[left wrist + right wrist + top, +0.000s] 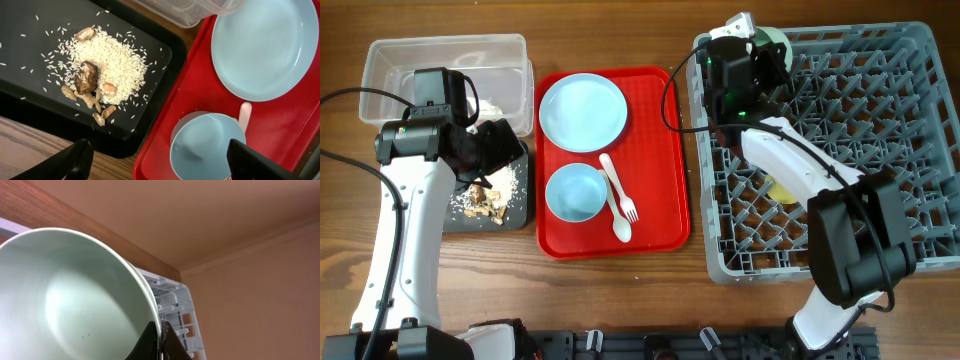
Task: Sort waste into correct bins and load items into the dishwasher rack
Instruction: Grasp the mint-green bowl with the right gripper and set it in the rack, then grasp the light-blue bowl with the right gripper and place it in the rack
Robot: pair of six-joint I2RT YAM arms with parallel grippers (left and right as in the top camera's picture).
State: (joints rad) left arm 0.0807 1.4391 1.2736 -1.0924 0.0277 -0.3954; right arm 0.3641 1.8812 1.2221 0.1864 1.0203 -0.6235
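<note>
My right gripper [161, 335] is shut on the rim of the mint green bowl [65, 295] and holds it tilted over the far left corner of the grey dishwasher rack [840, 150]. The small yellow cup [782, 190] lies inside the rack. My left gripper [160, 167] is open and empty, above the gap between the black tray [30, 65] and the light blue bowl [207, 145]. Rice and brown food scraps [92, 80] lie on the black tray. The plate [582, 110], white fork and spoon [618, 195] lie on the red tray. The wrapper is hidden, and the tissue is in the clear tub.
The red serving tray [665, 160] lies between the black tray and the rack. The clear tub [445, 60] stands at the far left, behind the black tray, partly under my left arm. My right arm stretches across the rack's left half.
</note>
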